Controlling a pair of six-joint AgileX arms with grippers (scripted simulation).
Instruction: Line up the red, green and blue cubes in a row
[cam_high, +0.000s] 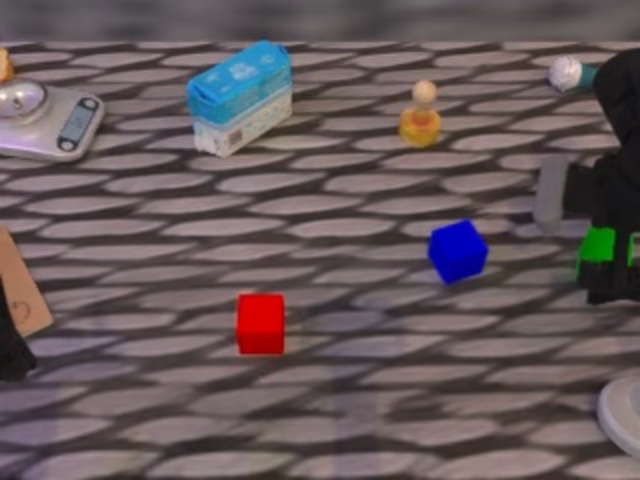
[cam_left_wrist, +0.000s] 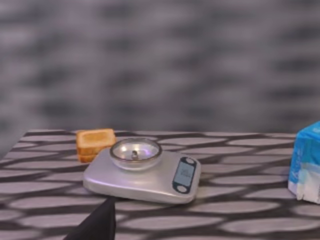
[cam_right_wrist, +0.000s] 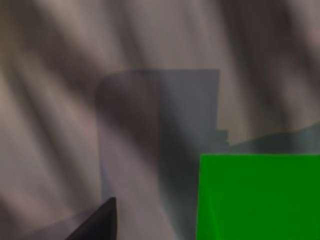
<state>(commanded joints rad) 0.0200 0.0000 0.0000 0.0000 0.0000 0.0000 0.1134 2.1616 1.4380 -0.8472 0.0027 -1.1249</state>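
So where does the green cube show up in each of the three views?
Top view: the green cube sits at the far right edge, between the dark fingers of the right tool, right of the blue cube.
Left wrist view: not in it; only the kitchen scale, toast and a printed box show.
Right wrist view: it fills the lower right corner.
Shared landmark: the patterned tabletop.

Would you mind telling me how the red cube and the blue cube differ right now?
The red cube sits square to the top view, lower and nearer the table's middle; the blue cube is turned at an angle, higher and further right. The blue cube is also nearer the right gripper and green cube. Both look equal in size and stand free.
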